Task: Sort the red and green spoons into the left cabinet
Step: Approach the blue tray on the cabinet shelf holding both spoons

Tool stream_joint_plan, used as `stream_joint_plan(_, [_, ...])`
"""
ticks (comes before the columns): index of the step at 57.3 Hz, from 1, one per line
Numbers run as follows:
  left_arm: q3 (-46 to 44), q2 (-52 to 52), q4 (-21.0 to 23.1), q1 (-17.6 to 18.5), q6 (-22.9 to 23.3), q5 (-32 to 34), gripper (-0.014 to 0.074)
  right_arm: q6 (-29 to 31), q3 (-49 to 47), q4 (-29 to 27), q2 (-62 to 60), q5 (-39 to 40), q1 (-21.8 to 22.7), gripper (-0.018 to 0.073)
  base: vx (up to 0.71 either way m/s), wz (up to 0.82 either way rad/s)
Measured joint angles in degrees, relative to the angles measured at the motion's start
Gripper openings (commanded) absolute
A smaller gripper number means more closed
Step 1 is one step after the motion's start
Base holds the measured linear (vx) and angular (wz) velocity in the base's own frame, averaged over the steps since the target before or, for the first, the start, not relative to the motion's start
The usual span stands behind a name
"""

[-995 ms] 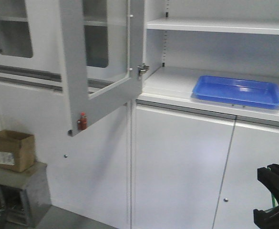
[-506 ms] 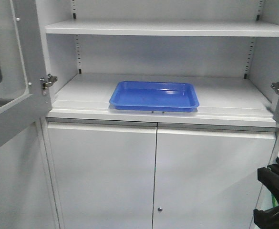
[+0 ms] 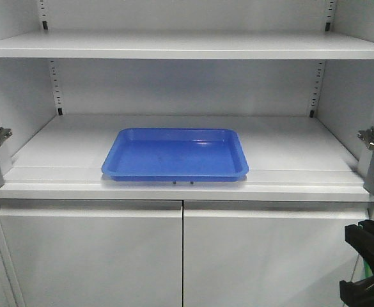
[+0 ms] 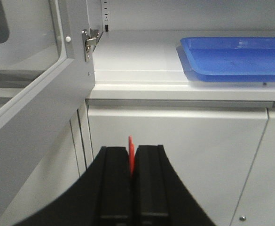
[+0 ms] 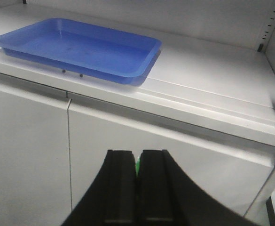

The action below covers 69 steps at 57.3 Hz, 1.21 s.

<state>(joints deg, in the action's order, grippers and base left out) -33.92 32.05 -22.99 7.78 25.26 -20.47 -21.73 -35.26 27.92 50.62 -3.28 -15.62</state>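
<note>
The left gripper (image 4: 132, 149) pinches the thin bright red plastic spoon (image 4: 131, 141) and the right gripper (image 5: 137, 153) pinches the bright green plastic spoon (image 5: 137, 165), both held below the light grey metal cabinet (image 3: 289, 147) shelf. With so little of each spoon gripped, either could twist loose or catch the shelf edge before reaching the blue plastic tray (image 3: 174, 157).

The grey cabinet (image 3: 20, 96) stands open. Its low shelf (image 3: 302, 150) is wide and flat. A blue tray (image 3: 174, 174) lies flat on this shelf, near the front edge and a bit left of the middle. The tray's long side runs along the front. Just under its front rim are two small dark dots (image 3: 174, 183). They may be screws, but they are too small to tell. A top shelf (image 3: 187, 46) sits above. Slotted strips (image 3: 314, 89) run up the back wall.
</note>
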Motion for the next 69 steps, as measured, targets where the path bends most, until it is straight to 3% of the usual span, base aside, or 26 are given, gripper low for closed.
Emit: stream_joint_plan(69, [0.0,0.0,0.0,0.0,0.0,0.0,0.0065,0.0,0.0,0.0,0.0,0.0,0.0,-0.0006,0.31,-0.04])
